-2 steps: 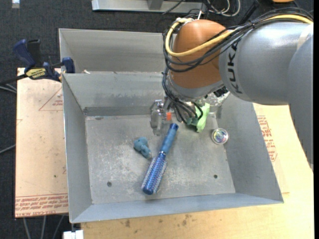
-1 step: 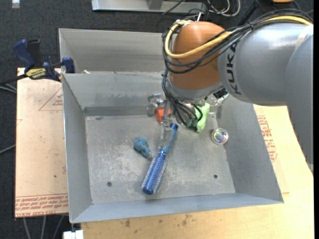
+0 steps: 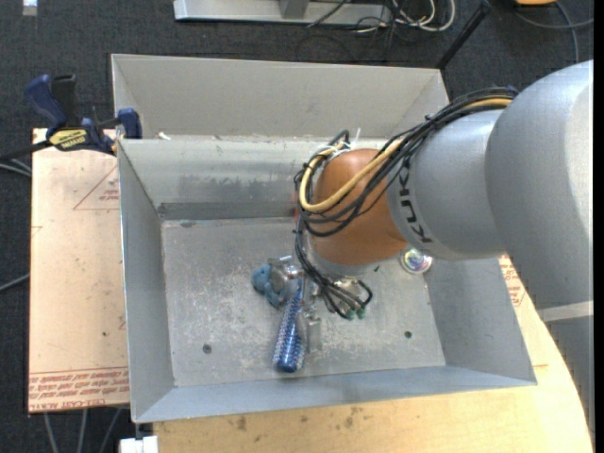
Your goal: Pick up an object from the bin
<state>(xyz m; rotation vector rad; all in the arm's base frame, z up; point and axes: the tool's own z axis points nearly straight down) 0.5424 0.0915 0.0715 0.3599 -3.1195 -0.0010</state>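
A knobbly blue stick (image 3: 289, 343) is lying near the middle of the grey bin (image 3: 208, 319), pointing toward the front wall, its upper end reaching beneath the hand (image 3: 304, 304). The hand is hanging directly over that end; whether it is spread or pressed together cannot be told. A small blue-grey lump (image 3: 268, 282) is sitting just beside the hand, and a shiny round piece (image 3: 415, 261) is lying near the arm's orange cover (image 3: 349, 215).

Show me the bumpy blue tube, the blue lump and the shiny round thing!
bumpy blue tube (image 3: 289, 341): camera view, on its lower half.
blue lump (image 3: 267, 282): camera view, on its middle, left of the tube's top.
shiny round thing (image 3: 415, 261): camera view, on its middle, by the right wall.
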